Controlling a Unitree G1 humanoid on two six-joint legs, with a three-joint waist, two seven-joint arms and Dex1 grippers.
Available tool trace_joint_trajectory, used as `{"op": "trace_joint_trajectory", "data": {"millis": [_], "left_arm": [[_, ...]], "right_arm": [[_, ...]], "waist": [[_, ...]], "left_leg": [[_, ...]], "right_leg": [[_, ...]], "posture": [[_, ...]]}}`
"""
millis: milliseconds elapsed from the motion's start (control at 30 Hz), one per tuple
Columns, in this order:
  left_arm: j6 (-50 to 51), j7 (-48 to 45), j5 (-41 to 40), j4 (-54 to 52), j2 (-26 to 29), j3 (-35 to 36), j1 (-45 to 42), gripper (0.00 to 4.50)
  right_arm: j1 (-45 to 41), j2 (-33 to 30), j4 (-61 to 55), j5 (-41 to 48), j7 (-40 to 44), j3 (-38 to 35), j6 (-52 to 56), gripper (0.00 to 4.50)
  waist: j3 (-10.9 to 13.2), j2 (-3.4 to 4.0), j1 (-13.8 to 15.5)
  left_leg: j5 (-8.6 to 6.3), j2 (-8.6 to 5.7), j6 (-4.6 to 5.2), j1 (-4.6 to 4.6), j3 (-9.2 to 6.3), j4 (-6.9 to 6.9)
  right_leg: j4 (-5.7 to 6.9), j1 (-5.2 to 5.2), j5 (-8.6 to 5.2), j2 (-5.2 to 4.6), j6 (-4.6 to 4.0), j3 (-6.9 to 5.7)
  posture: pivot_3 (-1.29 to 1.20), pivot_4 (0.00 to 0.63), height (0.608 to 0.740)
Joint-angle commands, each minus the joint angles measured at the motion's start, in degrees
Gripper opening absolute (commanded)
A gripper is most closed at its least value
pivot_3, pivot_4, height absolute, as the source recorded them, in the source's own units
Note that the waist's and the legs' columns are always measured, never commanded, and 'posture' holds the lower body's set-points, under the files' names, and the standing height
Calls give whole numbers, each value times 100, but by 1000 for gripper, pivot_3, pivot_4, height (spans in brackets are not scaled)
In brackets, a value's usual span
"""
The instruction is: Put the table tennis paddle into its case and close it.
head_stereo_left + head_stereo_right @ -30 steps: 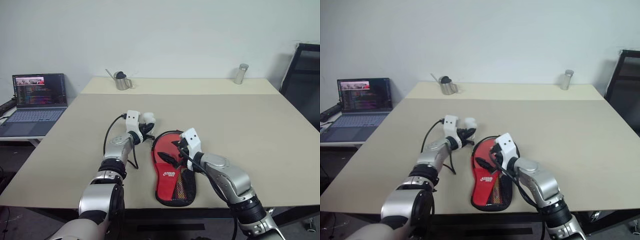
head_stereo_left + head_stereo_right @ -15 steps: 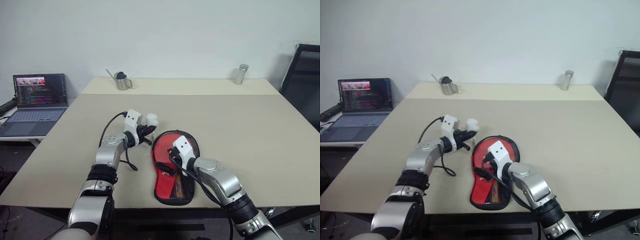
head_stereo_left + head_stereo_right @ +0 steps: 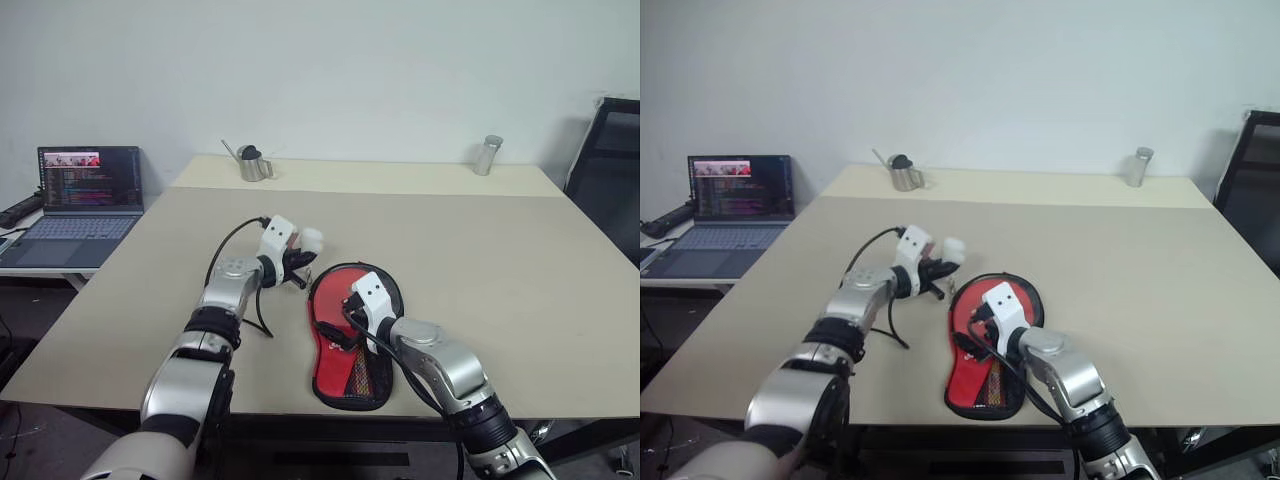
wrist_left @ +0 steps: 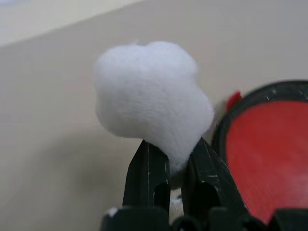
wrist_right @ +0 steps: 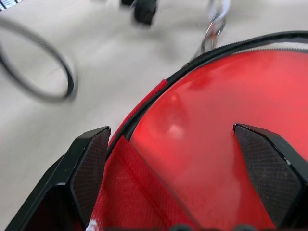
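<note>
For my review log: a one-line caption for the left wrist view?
Left tool shut on a white fluffy tuft beside the case.

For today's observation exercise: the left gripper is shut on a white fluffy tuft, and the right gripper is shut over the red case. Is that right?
Not quite. The right gripper is open, fingers spread wide over the red case, as the right wrist view shows. The left gripper is indeed shut on the white fluffy tuft.

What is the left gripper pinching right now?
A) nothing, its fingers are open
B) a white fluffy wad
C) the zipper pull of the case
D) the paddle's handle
B: in the left wrist view the left gripper has its fingers shut on a white fluffy wad, held beside the rim of the case, not on the zip.
</note>
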Motion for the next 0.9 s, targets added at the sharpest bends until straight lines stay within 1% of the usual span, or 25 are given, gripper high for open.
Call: {"op": "trace_joint_trajectory", "data": {"millis": [33, 133, 267, 400, 667, 900], "left_arm": [[-451, 237, 266, 555, -91, -84, -429, 32], [-626, 416, 476, 875, -183, -151, -645, 32], [-820, 487, 768, 1058, -293, -309, -729, 32], [-976, 524, 985, 1143, -401, -406, -737, 32], [-1486, 630, 1626, 1251, -499, -842, -755, 32], [-1920, 1112, 2267, 1325, -575, -1266, -1010, 32]], "right_arm": [[299, -14, 94, 19, -59, 65, 427, 4500], [386, -15, -8, -14, -139, 56, 501, 4500], [499, -73, -164, -46, -192, 61, 589, 4500], [652, -133, -373, -67, -283, 94, 725, 4500], [917, -155, -670, -133, -488, 227, 903, 4500], [1070, -101, -933, -134, -630, 286, 1074, 4500]], "waist": [[-1, 0, -22], [-1, -1, -43], [-1, -1, -41], [-2, -2, -41], [-3, -3, -40], [-5, -5, -35]], "left_leg": [[0, 0, 0, 0, 0, 0], [0, 3, 0, 0, -2, -1], [0, 4, 0, 0, -3, -2], [0, 3, 0, 0, -3, -1], [0, 3, 0, 0, -3, -1], [0, 3, 0, -1, -3, -1]], "right_leg": [[0, 0, 0, 0, 0, 1], [4, -2, 0, 2, 0, 0], [5, -3, 0, 3, 0, 0], [4, -2, 0, 3, 0, 0], [4, -2, 0, 3, 1, 0], [3, -1, -1, 3, 1, -1]], "posture": [[0, 150, 740], [0, 150, 740], [0, 150, 740], [0, 150, 740], [0, 150, 740], [0, 150, 740]]}}
